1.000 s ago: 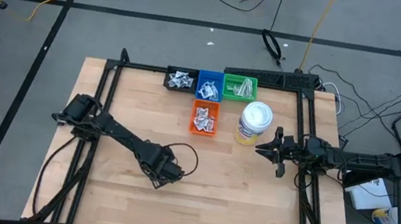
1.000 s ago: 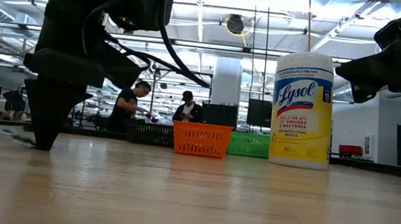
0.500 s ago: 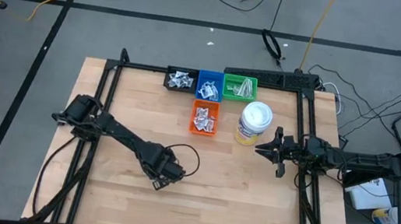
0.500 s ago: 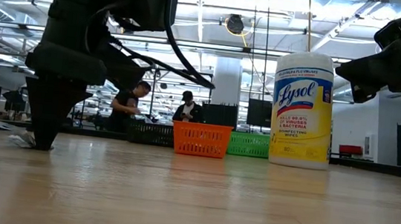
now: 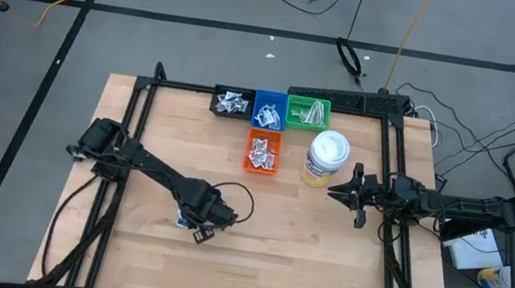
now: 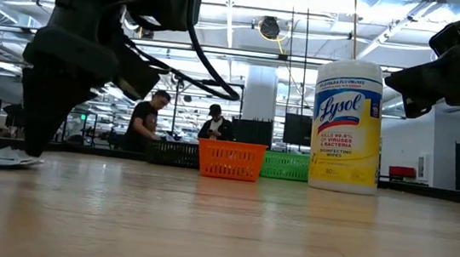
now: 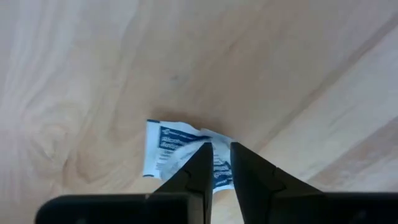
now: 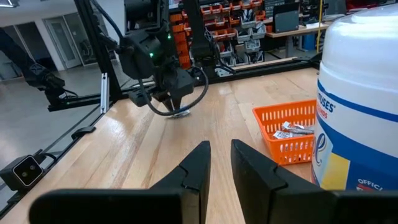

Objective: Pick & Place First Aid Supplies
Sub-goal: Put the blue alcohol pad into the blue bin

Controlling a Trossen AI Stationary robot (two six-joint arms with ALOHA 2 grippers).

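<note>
Pinching white packet (image 7: 177, 149) with blue print, left gripper (image 7: 217, 163) down on bare tabletop (image 5: 321, 264), left of centre and nearer front edge; fingers nearly together on packet's crumpled edge, packet lying on wood. Right gripper (image 5: 336, 190) hovering near right edge beside wipes tub (image 5: 326, 158), fingers close together, nothing held. More packets in orange bin (image 5: 262, 152), black bin (image 5: 232, 103), blue bin (image 5: 267, 109); strips in green bin (image 5: 307, 112), along back edge.
</note>
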